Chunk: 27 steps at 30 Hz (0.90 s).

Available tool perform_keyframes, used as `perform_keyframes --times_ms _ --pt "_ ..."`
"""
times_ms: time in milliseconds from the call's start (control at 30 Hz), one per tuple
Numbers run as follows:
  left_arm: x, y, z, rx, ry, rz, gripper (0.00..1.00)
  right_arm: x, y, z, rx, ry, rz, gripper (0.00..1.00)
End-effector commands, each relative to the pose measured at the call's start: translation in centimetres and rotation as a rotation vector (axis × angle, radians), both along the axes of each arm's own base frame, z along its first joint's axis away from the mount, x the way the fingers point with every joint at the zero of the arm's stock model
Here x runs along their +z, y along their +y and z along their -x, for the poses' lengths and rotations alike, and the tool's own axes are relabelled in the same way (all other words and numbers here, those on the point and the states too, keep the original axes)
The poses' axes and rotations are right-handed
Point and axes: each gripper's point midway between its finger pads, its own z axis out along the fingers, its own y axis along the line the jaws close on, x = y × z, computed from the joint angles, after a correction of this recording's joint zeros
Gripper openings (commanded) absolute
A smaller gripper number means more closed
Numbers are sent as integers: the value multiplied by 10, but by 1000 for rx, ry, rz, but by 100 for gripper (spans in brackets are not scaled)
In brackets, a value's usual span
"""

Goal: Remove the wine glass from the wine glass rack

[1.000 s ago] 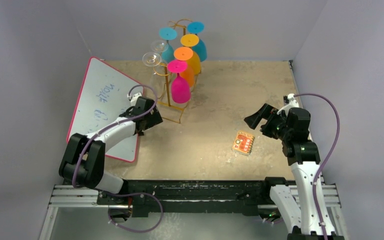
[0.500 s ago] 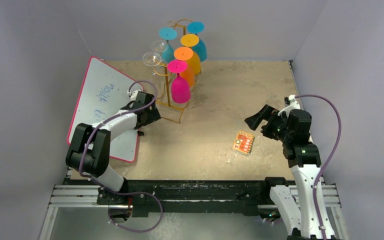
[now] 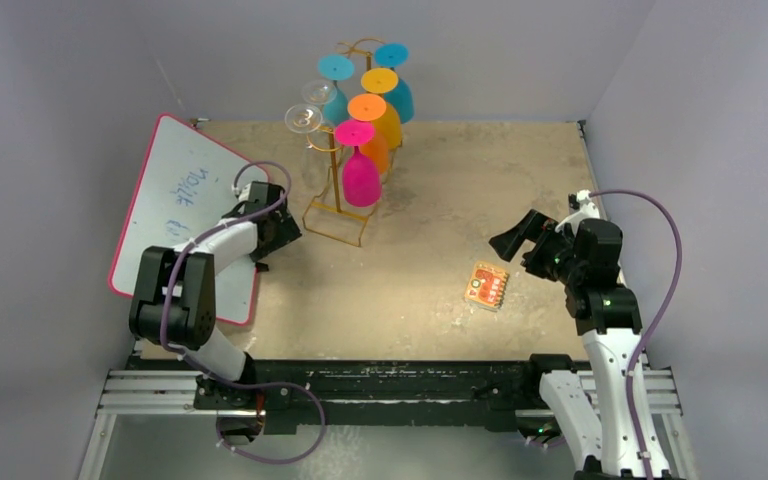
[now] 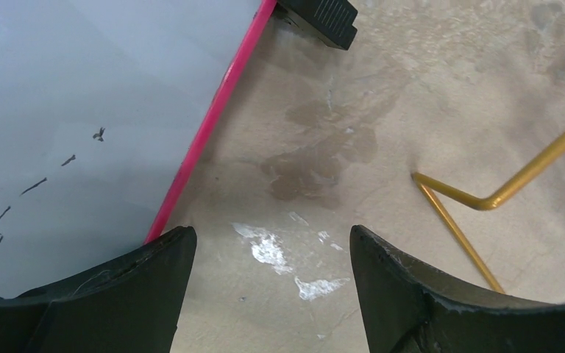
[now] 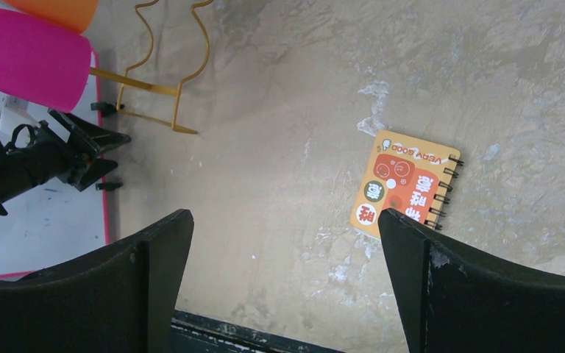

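The gold wire wine glass rack (image 3: 336,222) stands at the back left of the table. Several wine glasses hang upside down on it: a pink one (image 3: 361,176), an orange one (image 3: 381,127), a teal one (image 3: 398,97) and clear ones (image 3: 304,118). My left gripper (image 3: 284,229) is low over the table just left of the rack's base, open and holding nothing. In the left wrist view the left gripper (image 4: 272,239) has bare table between its fingers and the rack's base wire (image 4: 530,173) at right. My right gripper (image 3: 520,234) hovers open at the right, far from the rack.
A pink-framed whiteboard (image 3: 175,200) lies under my left arm, with its edge (image 4: 206,140) and a black foot (image 4: 321,16) close by the gripper. An orange spiral notebook (image 3: 487,286) lies left of my right gripper (image 5: 285,220). Walls enclose the table.
My left arm has pulled back and to the left, and its jaws have narrowed a little. The whiteboard has shifted and turned leftward under it. The right arm is still.
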Motion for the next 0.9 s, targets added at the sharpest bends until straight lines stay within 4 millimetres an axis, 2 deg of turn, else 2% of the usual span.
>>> perform_keyframes --times_ms 0,133,333,433,500,600,733,867 --pt "13 32 -11 47 -7 -98 77 6 -3 -1 -7 -23 21 100" --pt "14 48 -11 80 4 -121 80 3 -3 -2 -7 -18 23 100" --pt "14 61 -10 150 5 -86 81 0 -2 -3 -2 -11 20 100" --pt "14 45 -20 143 -47 29 81 -4 -2 -4 -1 -8 19 100" --pt "19 31 -27 85 -91 98 81 -4 -1 -6 3 -11 13 100" --pt "29 19 -33 22 -127 141 81 -5 -1 -8 3 -13 13 100" --pt "36 15 -39 -19 -152 147 82 -6 -1 -8 6 -9 16 100" --pt "19 26 -38 9 -62 91 82 -12 0 -5 10 4 14 100"
